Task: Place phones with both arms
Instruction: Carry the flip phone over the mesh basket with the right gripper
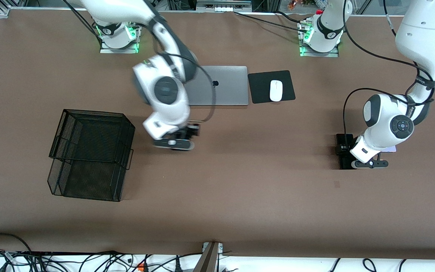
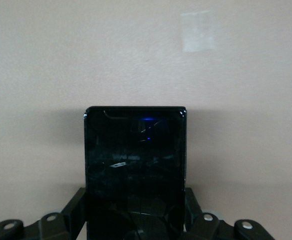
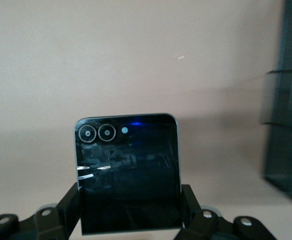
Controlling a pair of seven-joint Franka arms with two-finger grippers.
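Note:
My left gripper is shut on the longer black phone low over the table at the left arm's end. In the left wrist view its fingers press the slab's two long edges. A sliver of the white-lavender phone lies on the table, mostly hidden by the left arm's wrist. My right gripper hangs over the table between the basket and the laptop, shut on the small squarish black phone. That phone shows two camera rings, and the fingers clamp its sides.
A black wire mesh basket stands toward the right arm's end and shows at the edge of the right wrist view. A closed grey laptop and a white mouse on a black pad lie near the bases.

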